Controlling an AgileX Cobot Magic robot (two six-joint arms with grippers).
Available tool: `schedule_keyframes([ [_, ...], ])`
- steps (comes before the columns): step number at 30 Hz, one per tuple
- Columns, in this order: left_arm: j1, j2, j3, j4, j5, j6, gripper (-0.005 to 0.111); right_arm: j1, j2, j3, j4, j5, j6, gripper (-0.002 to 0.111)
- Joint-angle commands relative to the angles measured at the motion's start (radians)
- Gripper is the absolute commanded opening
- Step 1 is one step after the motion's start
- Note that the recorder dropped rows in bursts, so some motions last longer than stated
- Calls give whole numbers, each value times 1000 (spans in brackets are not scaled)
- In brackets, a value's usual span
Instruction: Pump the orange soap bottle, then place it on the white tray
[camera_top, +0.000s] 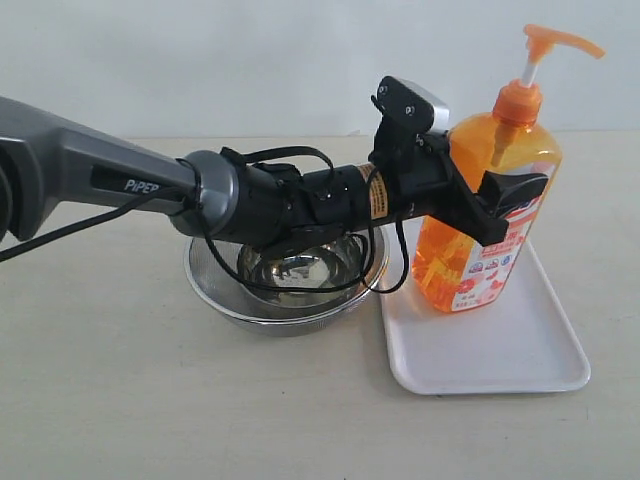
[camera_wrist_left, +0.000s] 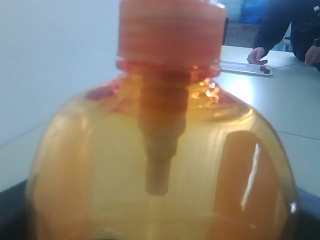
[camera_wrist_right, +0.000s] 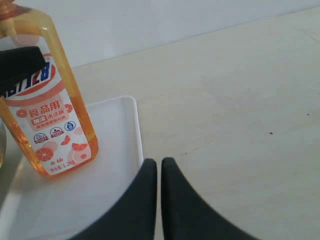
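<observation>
The orange soap bottle (camera_top: 445, 262) leans to the right with its base on the white tray (camera_top: 500, 352), toward the tray's left end. Its orange pump head (camera_top: 552, 40) is raised on the white stem. My left gripper (camera_top: 505, 185) reaches across from the left and is shut on the bottle's upper body, one black finger across the label. In the left wrist view the bottle (camera_wrist_left: 160, 165) fills the frame. The right wrist view shows the bottle (camera_wrist_right: 50, 125) on the tray (camera_wrist_right: 115, 130). My right gripper (camera_wrist_right: 159, 165) is shut on nothing, hovering at the tray's edge.
A round steel mesh bowl (camera_top: 285, 275) sits directly left of the tray, under my left arm. Bare beige table lies in front of and to the right of the tray. A person's hands (camera_wrist_left: 257, 54) rest on a far table.
</observation>
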Motion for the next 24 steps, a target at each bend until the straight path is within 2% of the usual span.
schedule_keyframes([
  [1,-3,9,-16,-34,-68,-4,5,2,-4,0,0,-11,-3,0],
  [9,-3,10,-14,-28,-68,-4,7,2,-4,0,0,-11,-3,0],
  [12,-3,10,-14,-28,-68,-34,33,2,-4,0,0,-5,-3,0],
  [15,-3,6,-14,-26,-68,-59,66,2,-4,0,0,-5,-3,0],
  [16,-3,2,-14,-26,-68,-73,71,2,-4,0,0,-5,-3,0],
  [20,-3,-26,-14,35,-38,-148,72,2,-4,0,0,-5,-3,0],
  [24,-3,-60,-14,113,48,-188,72,2,-4,0,0,-5,-3,0],
])
